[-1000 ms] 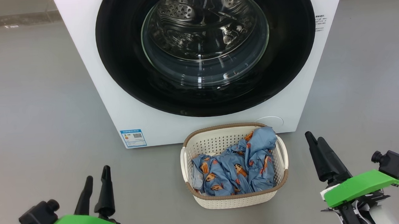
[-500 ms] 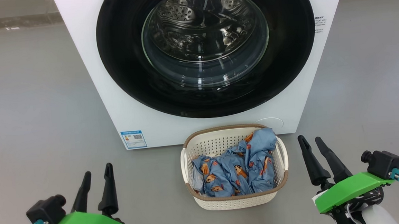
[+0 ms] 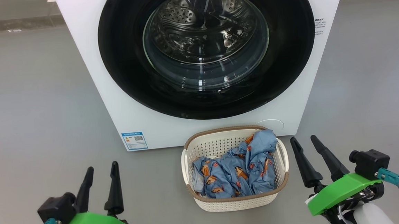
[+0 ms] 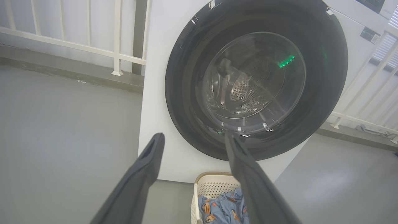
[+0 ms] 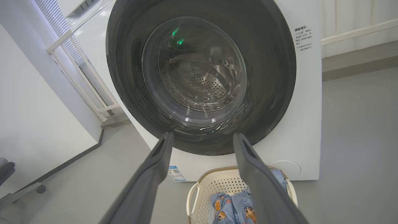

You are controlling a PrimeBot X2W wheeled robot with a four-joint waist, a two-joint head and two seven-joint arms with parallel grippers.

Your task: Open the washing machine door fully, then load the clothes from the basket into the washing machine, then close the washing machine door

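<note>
"What's changed?"
"Your left tool (image 3: 102,165) and right tool (image 3: 303,138) have drifted inward toward the basket (image 3: 221,129), both spread wide, holding nothing. Clothes (image 3: 236,172) lie inside it; the washing machine door (image 3: 123,61) behind it looks unopened, so start there."

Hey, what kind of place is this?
Likely a laundry corner, maybe a balcony or utility room: a white front-loading washing machine stands on a grey floor, a basket of clothes sits before it, and white railings run behind.
</note>
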